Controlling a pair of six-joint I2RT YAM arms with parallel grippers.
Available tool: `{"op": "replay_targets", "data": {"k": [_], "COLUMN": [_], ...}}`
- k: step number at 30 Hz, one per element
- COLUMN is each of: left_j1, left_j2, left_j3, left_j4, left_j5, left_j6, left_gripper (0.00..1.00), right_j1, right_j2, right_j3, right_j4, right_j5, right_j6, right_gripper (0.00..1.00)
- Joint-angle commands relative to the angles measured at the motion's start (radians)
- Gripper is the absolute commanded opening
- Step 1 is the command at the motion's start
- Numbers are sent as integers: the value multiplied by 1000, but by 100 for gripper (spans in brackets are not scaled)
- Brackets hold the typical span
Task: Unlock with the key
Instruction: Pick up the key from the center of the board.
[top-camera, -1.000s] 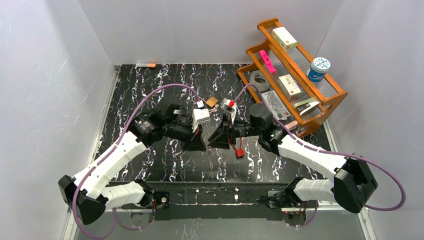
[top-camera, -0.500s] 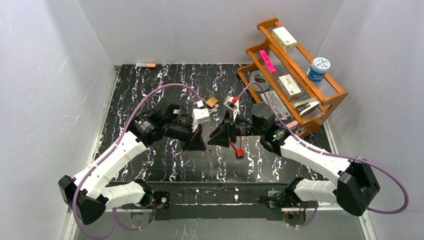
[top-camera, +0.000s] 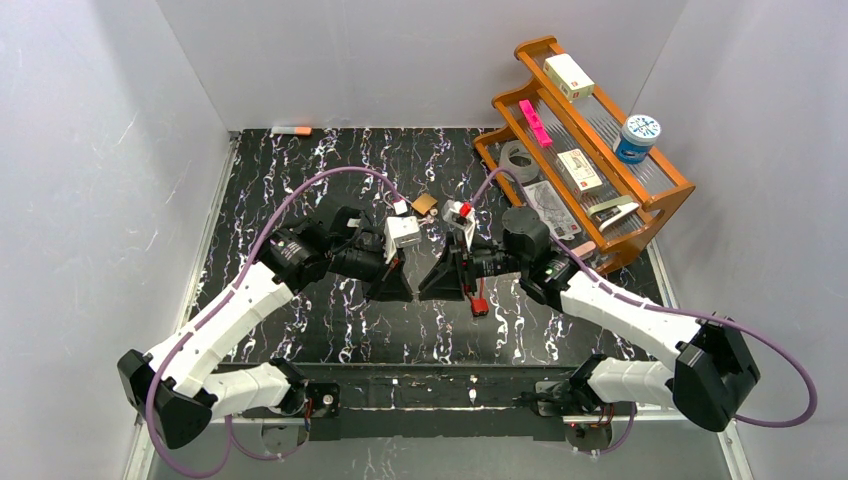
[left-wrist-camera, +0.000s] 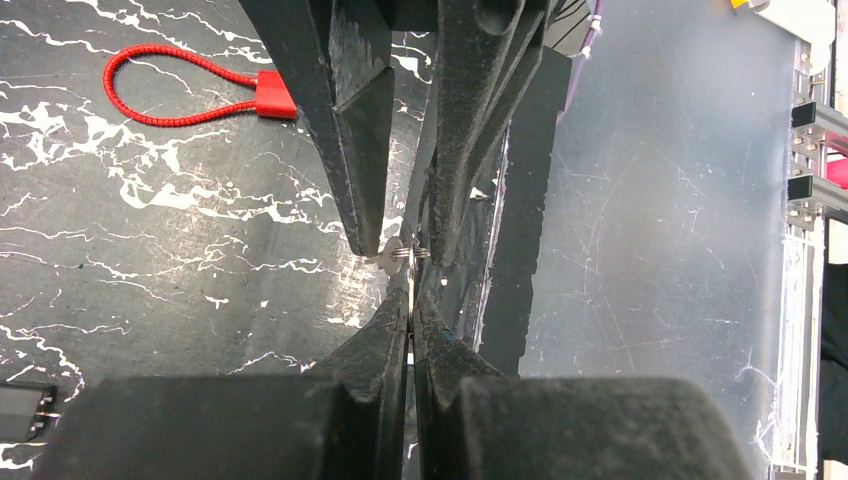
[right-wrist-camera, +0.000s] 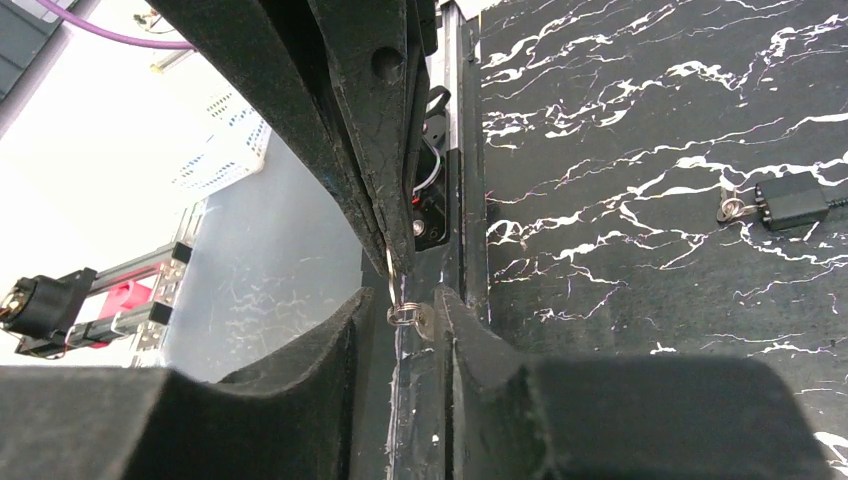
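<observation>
My two grippers meet tip to tip over the middle of the black marbled mat. The left gripper (top-camera: 405, 289) (left-wrist-camera: 410, 300) is shut on the key, of which only a thin metal edge shows between its pads. A small split ring (right-wrist-camera: 402, 313) (left-wrist-camera: 404, 255) hangs off that metal, with a flat holed tab (right-wrist-camera: 426, 321) beside it. The right gripper (top-camera: 425, 288) (right-wrist-camera: 405, 300) is open around the ring; the tab touches one finger and a gap shows at the other. A red block with a red cable loop (left-wrist-camera: 190, 88) (top-camera: 478, 304) lies on the mat near the right gripper.
A small black box (right-wrist-camera: 790, 200) with a ring (right-wrist-camera: 733, 208) lies on the mat. A small brass-coloured object (top-camera: 425, 203) sits behind the grippers. A wooden rack (top-camera: 672, 190) with boxes, a pink item and a blue-lidded jar stands at the back right.
The right gripper's jaws narrowed around the ring. Its wrist shifted slightly. The left gripper stayed shut and still.
</observation>
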Motion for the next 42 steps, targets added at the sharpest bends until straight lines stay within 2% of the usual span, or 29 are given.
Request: {"op": "replay_targets", "data": {"k": [1, 8, 12, 15, 20, 22, 23, 24, 26, 28, 31, 36, 38, 42], "left_j1": [-2, -2, -3, -3, -3, -3, -4, -3, -2, -2, -2, 0, 2, 2], "left_j2": [-3, -6, -6, -12, -27, -32, -38, -45, -66, -92, -144, -274, -314, -288], "left_j3": [-11, -10, -8, -6, 7, 15, 15, 13, 6, 1, -39, -173, -235, -254], "left_j4": [2, 7, 9, 12, 23, 27, 32, 42, 84, 134, 264, 471, 534, 562], "left_j5": [24, 26, 21, 3, -31, -46, -59, -81, -139, -219, -376, -775, -830, -793], "left_j6": [-10, -12, -17, -25, -39, -45, -51, -60, -109, -181, -312, -553, -587, -584], "left_gripper": [0, 0, 0, 0, 0, 16, 28, 44, 66, 81, 97, 98, 98, 98], "right_j1": [1, 6, 13, 15, 14, 14, 13, 13, 12, 10, 8, 7, 7, 7], "right_j2": [17, 47, 61, 58, 18, -10, -26, -45, -88, -137, -219, -381, -451, -541], "right_j3": [62, 73, 69, 59, 28, 8, -5, -21, -57, -98, -153, -239, -259, -273], "right_j4": [12, 28, 22, 25, 32, 45, 53, 68, 103, 128, 128, 86, 63, -20], "right_j5": [-21, -37, -60, -79, -55, -4, 29, 65, 142, 225, 361, 571, 652, 787], "right_j6": [-22, -18, -31, -35, -42, -36, -32, -22, 11, 44, 88, 164, 201, 262], "right_gripper": [34, 18, 14, 2, 1, 1, 1, 1, 1, 1, 1, 1, 1, 1]}}
